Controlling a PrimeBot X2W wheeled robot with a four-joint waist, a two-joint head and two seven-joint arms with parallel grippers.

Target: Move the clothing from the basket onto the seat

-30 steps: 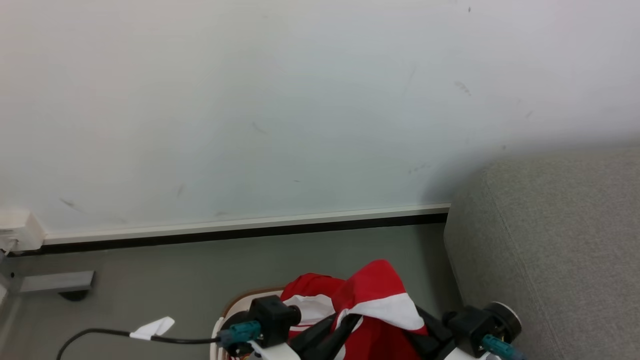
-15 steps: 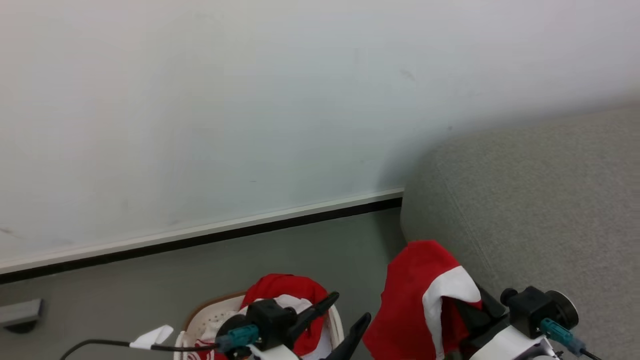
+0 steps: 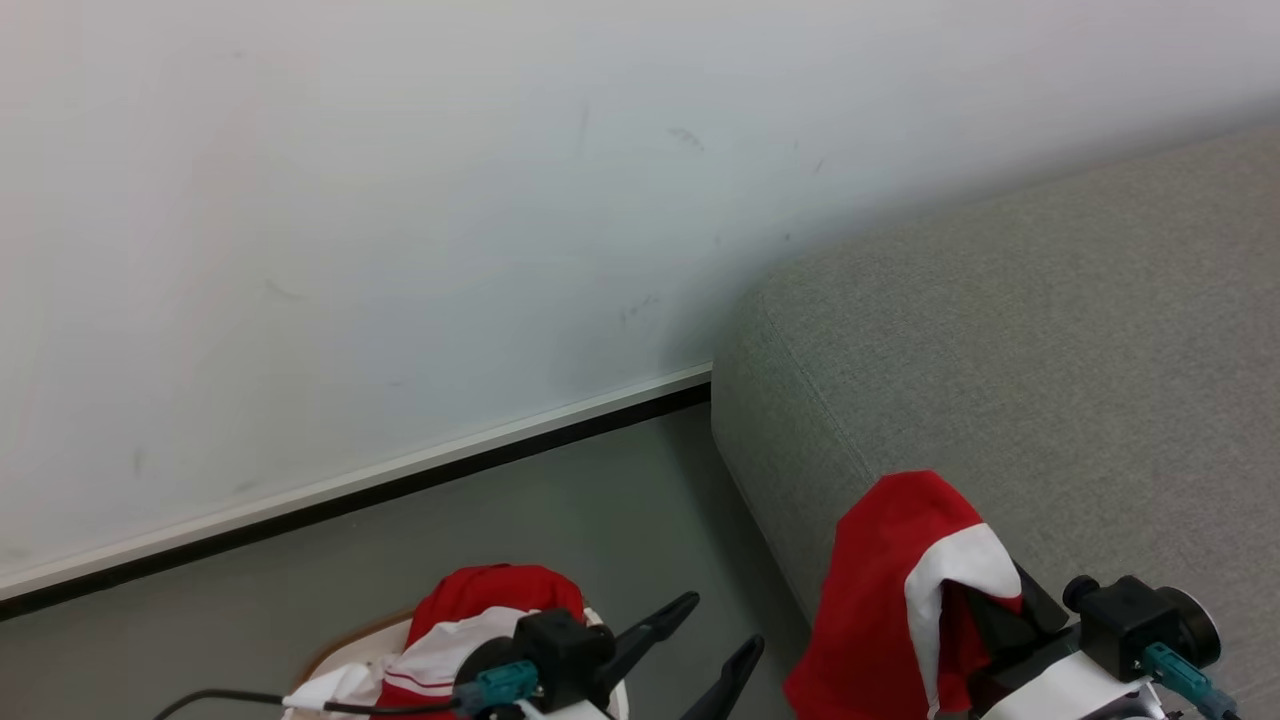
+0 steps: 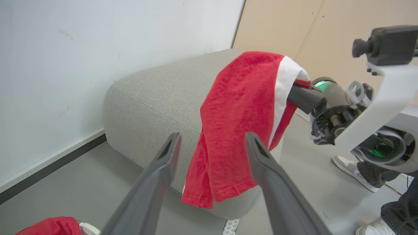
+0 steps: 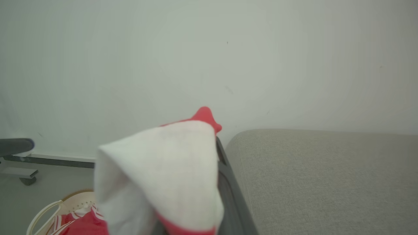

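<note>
Here, the right gripper (image 3: pixel 995 605) was clamped on a red-and-white garment (image 3: pixel 880 590), which draped over its fingers at the near left corner of the seat (image 3: pixel 1000 330). It was held high, presumably to swing the cloth over the cushion, though the hem hung down beside the seat's side, not yet resting on top. The left gripper (image 3: pixel 722 622) stood spread and empty by the right edge of the basket (image 3: pixel 345 645), apparently leaving the carry to one arm. More clothing (image 3: pixel 480 600) lay heaped in the basket, left of the seat.

White wall (image 3: pixel 400 200), grey floor (image 3: pixel 600 480)
</note>
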